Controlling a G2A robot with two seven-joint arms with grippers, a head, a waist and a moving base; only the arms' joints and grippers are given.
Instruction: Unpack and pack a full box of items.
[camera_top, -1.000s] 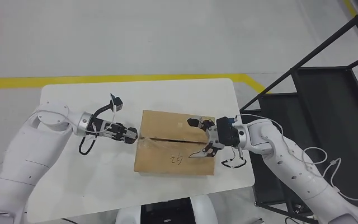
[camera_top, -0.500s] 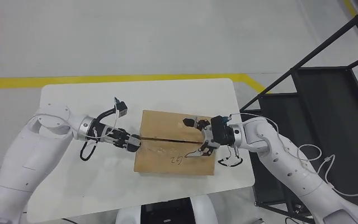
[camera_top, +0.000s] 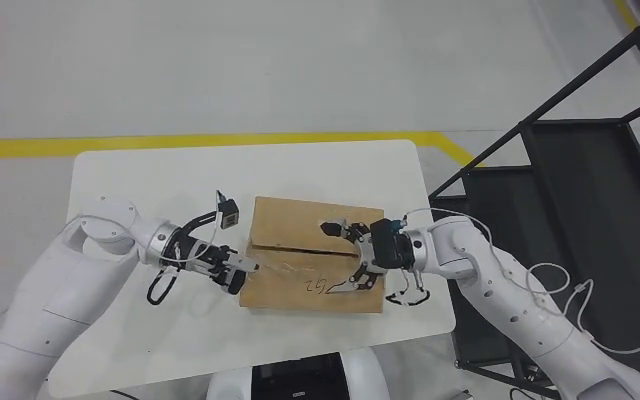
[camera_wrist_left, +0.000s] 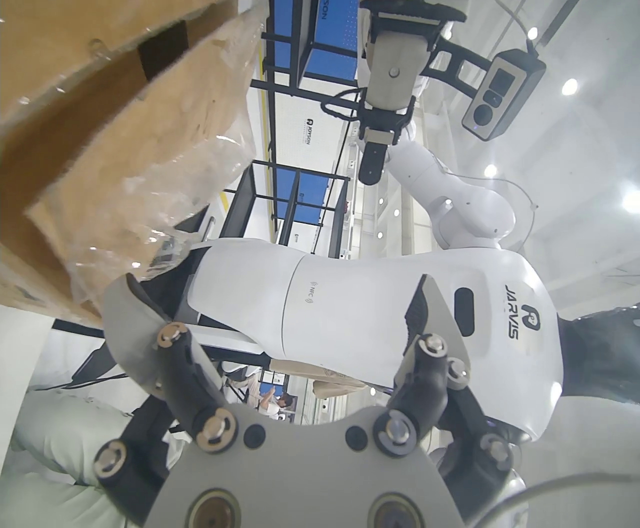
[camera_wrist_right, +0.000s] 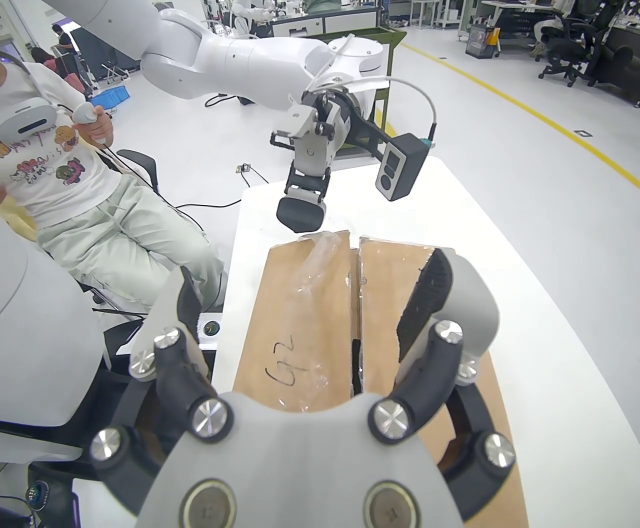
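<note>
Over the right half of the box (camera_top: 290, 225), the right claw (camera_wrist_right: 310, 272) stands wide open and holds nothing. One finger is above the far flap and the other is above the near flap, with the seam of the box between them. I cannot tell whether they touch the cardboard.

At the left end of the box, the left claw (camera_wrist_left: 272, 285) is also spread wide and empty. One of its fingers is just beside the near left corner, where a crumpled strip of clear tape (camera_wrist_left: 190, 200) hangs loose. It is not possible to say if the finger touches this strip.

The box is brown cardboard, and its two top flaps are closed. The seam runs from left to right, and the near flap has a pen mark on it. The box lies on the white table (camera_top: 150, 180), about midway between the far and near edges and a little to the right of the middle. A black rack (camera_top: 575, 200) stands to the right of the table, and a yellow line (camera_top: 200, 145) crosses the floor beyond the far edge.
</note>
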